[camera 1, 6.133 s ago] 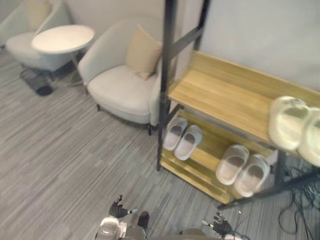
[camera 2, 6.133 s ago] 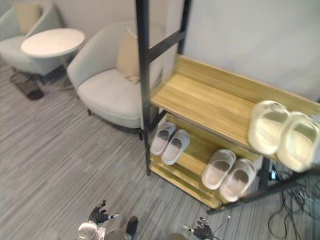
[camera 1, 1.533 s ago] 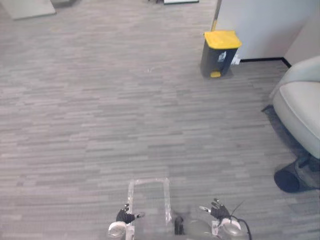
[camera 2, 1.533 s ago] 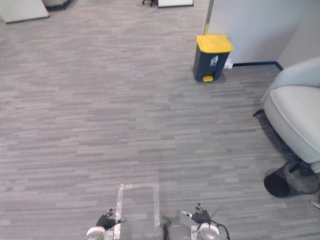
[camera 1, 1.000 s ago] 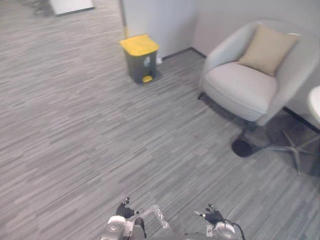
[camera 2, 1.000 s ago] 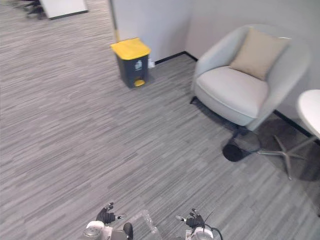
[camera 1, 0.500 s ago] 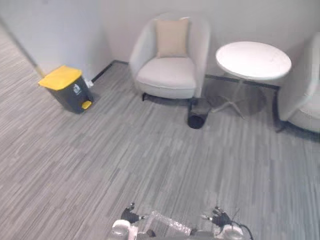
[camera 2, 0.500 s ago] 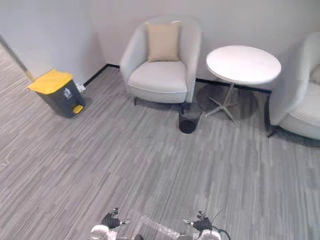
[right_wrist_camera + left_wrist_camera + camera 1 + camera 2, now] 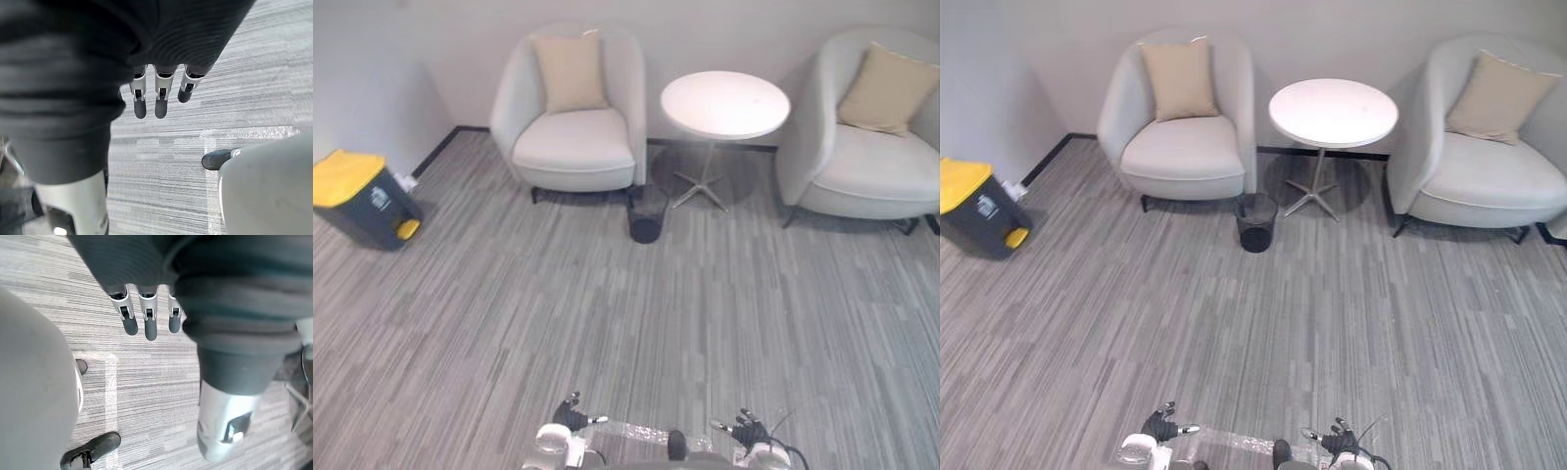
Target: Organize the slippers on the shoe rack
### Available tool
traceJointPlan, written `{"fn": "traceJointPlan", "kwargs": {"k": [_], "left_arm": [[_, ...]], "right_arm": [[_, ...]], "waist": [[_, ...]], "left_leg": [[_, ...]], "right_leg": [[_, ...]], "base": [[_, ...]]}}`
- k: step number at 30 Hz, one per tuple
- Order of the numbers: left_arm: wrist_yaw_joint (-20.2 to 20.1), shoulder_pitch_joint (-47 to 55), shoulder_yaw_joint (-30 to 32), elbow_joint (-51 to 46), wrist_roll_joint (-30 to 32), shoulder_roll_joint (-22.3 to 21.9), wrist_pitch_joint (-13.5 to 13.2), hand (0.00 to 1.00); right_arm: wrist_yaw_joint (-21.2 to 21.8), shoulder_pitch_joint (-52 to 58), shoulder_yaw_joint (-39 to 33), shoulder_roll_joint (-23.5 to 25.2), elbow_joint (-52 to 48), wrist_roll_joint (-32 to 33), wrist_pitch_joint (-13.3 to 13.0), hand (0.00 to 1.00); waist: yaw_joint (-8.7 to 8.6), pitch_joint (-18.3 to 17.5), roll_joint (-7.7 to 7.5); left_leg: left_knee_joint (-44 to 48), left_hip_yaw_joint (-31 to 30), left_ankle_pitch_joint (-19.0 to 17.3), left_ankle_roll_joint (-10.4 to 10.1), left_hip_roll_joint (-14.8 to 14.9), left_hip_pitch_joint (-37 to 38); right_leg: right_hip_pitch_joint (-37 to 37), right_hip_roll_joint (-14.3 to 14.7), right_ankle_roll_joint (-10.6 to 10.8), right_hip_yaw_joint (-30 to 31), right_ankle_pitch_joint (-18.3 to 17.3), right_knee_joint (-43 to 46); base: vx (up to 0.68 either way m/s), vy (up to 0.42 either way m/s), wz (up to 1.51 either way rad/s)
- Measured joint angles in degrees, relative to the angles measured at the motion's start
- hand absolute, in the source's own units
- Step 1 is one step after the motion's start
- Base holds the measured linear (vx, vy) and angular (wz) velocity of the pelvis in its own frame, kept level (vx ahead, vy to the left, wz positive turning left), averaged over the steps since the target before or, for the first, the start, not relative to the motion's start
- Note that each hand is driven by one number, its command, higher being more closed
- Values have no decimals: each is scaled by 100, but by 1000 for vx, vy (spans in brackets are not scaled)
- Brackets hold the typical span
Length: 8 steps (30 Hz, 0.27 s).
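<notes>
My left hand (image 9: 570, 419) hangs low at the bottom edge of the head views, fingers relaxed and holding nothing. In the left wrist view its straight fingers (image 9: 145, 318) point down at the grey carpet. My right hand (image 9: 747, 429) hangs the same way on the other side, open and empty. Its fingers (image 9: 159, 95) are straight above the carpet in the right wrist view. Both hands are far from any furniture.
Ahead, by the wall, two pale armchairs (image 9: 570, 137) (image 9: 862, 147) with beige cushions flank a round white table (image 9: 724, 103). A black wastebasket (image 9: 646, 213) stands between the left chair and the table. A dark bin with a yellow lid (image 9: 357, 196) stands at far left. Grey carpet (image 9: 607, 323) lies between.
The camera has swung round: the shoe rack with slippers has left the picture, then open floor and the yellow-lidded bin passed, and now both armchairs and the table face me. Both hands hang unchanged.
</notes>
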Motion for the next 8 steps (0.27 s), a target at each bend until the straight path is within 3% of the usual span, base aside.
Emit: {"fn": "traceJointPlan", "kwargs": {"k": [3, 4, 5, 6, 8], "left_arm": [[-1, 1, -96, 30, -6, 121, 7, 0], [0, 3, -129, 27, -15, 149, 5, 0], [0, 44, -272, 29, -51, 200, 7, 0], [0, 32, -327, 27, -69, 220, 8, 0], [2, 35, -315, -1, -110, 143, -1, 0]], "right_arm": [[12, -63, -26, 13, -2, -13, 15, 0], [13, -83, -25, 15, -2, -15, 19, 0], [24, -109, -26, 27, -11, -12, 21, 0], [18, -111, -38, 12, -38, -13, 12, 0], [19, -99, -39, -35, -2, -39, 16, 0]], "waist": [[3, 37, -29], [11, 41, -32], [4, 55, -38], [-107, 65, -26], [-97, 59, 8]], "left_leg": [[73, 270, -37, 3, 33, 52], [76, 287, -37, 3, 32, 54], [76, 282, -51, 26, 5, 63], [90, 155, -57, 35, -93, 94], [90, -168, -56, 38, -134, 184]], "right_leg": [[-346, 43, 10, -19, -73, 534], [-448, 38, -7, -226, -110, 674], [-631, -111, -200, -890, -324, 1023], [-603, -143, -143, -1035, -397, 1190], [-481, -149, -115, -1029, -418, 1145]], "base": [[26, 67, -55], [2, -10, -47], [35, -1, -6], [53, 14, 9], [73, 16, 9]]}}
